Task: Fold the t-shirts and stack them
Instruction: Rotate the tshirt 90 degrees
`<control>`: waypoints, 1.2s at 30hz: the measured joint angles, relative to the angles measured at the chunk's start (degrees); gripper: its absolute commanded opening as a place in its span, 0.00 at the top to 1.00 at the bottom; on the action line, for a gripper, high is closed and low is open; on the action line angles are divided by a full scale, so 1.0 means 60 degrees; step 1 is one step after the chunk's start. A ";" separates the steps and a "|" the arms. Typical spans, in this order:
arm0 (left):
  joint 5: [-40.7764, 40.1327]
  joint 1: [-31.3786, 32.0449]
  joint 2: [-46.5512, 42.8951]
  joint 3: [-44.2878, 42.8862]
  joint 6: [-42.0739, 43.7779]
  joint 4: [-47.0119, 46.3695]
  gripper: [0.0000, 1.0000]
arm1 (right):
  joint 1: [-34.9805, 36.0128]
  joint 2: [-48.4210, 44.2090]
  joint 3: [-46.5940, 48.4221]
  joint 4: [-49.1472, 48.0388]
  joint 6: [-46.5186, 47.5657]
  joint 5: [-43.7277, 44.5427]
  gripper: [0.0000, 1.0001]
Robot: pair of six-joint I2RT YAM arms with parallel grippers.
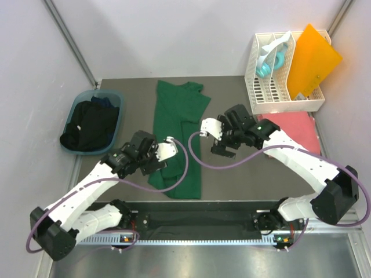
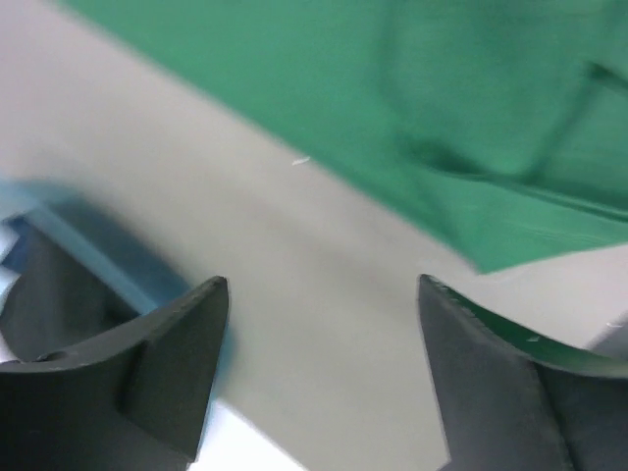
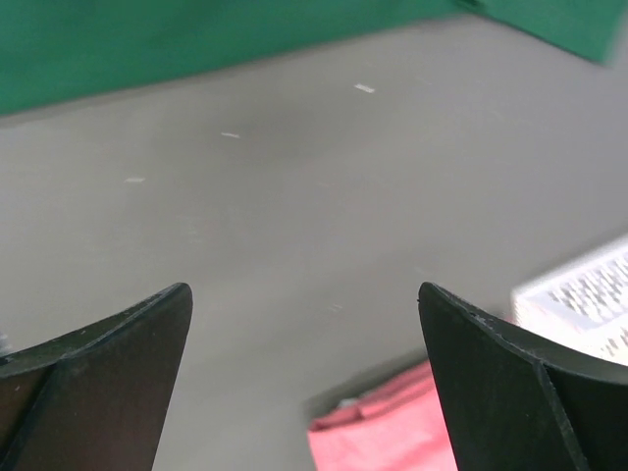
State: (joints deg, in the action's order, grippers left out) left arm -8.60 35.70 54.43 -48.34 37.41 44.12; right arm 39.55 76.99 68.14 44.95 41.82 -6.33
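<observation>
While both arms hover low, the green t-shirt point(image 1: 179, 133) lies mid-table as a long soft strip, folded lengthwise, one short sleeve poking out at its far end and light creases running down the cloth

Left gripper point(image 2: 324, 294) is over that shirt's near edge, on the left arm's side, its dark curved fingers set wide with only grey table between them; a sliver of green shows along one finger's rim, and whether it touches I cannot tell, the wrist view being blurred

Right gripper point(image 3: 304, 294) hangs just off the shirt's other long edge, jaws wide, nothing in them, bare matte table point(image 1: 232, 174) below

Round about: well out on the left arm's side of the green shirt sits a rounded blue plastic tub point(image 1: 119, 104) heaped with limp black cloth point(image 1: 90, 130), how many pieces I cannot count. On the opposite side, a coral pink t-shirt point(image 1: 295, 128) lies as a flat neat rectangle, and beyond it stands a white slotted rack point(image 1: 284, 92) holding a stiff orange sheet point(image 1: 313, 58) tilted on edge and a pale blue looped thing point(image 1: 269, 61)

Each arm's purple cable loops close beside the green shirt

Tally: one green shirt, one pink, one tub, one rack, one orange sheet, two grippers
</observation>
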 measured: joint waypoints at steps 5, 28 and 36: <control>0.1118 0.0182 0.1490 -0.0175 0.0022 0.0331 0.26 | -0.0852 -0.0022 0.0036 -0.0645 0.0142 0.0900 0.01; 0.2579 0.0696 0.4819 -0.0714 0.0382 0.0255 0.32 | -0.1716 -0.0073 0.0539 -0.1290 0.0852 0.1840 0.02; 0.2652 0.0699 0.5337 -0.0750 0.1067 0.0743 0.41 | -0.1759 -0.0073 0.0539 -0.1402 0.0896 0.1876 0.02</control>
State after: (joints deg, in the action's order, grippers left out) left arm 7.31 39.90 86.46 -52.84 43.81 48.58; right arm 28.99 76.55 71.37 36.53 47.20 4.93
